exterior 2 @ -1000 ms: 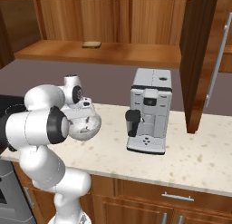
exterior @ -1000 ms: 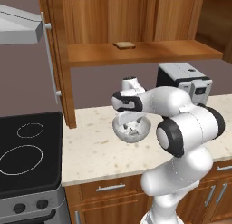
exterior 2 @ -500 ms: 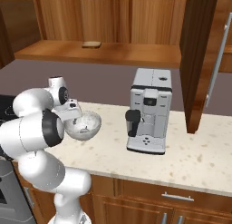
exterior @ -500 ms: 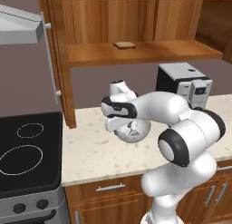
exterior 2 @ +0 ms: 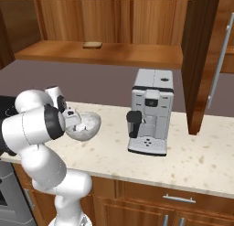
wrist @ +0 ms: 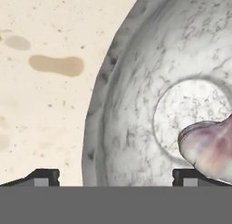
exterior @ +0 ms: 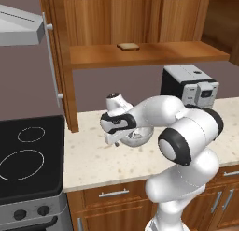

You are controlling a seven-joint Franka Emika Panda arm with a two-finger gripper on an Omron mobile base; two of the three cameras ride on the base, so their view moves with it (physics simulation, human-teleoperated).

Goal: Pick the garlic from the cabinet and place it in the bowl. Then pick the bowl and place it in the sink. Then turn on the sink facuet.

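Observation:
The grey-white speckled bowl (exterior: 138, 137) (exterior 2: 87, 126) (wrist: 149, 87) stands upright on the beige counter. The pale pinkish garlic (wrist: 209, 145) lies inside it, on the bottom. My gripper (exterior: 117, 134) (exterior 2: 73, 124) (wrist: 118, 177) is open and low at the bowl's left side. In the hand view one fingertip (wrist: 43, 176) is outside the rim over the counter and the other (wrist: 192, 176) is inside the bowl beside the garlic. I cannot tell whether either one touches the bowl. The reddish-brown cabinet (exterior: 140, 54) (exterior 2: 114, 53) stands open above the counter.
A flat tan bread slice (exterior: 128, 46) (exterior 2: 92, 45) lies on the cabinet shelf. A coffee machine (exterior: 191, 87) (exterior 2: 150, 111) stands right of the bowl. The black stove (exterior: 28, 155) is at the left. Open cabinet doors (exterior: 58, 61) (exterior 2: 205, 60) hang at both sides.
The hand has come down and to the left, from above the bowl to its left rim. Its fingers stay open. Bowl and garlic have not moved.

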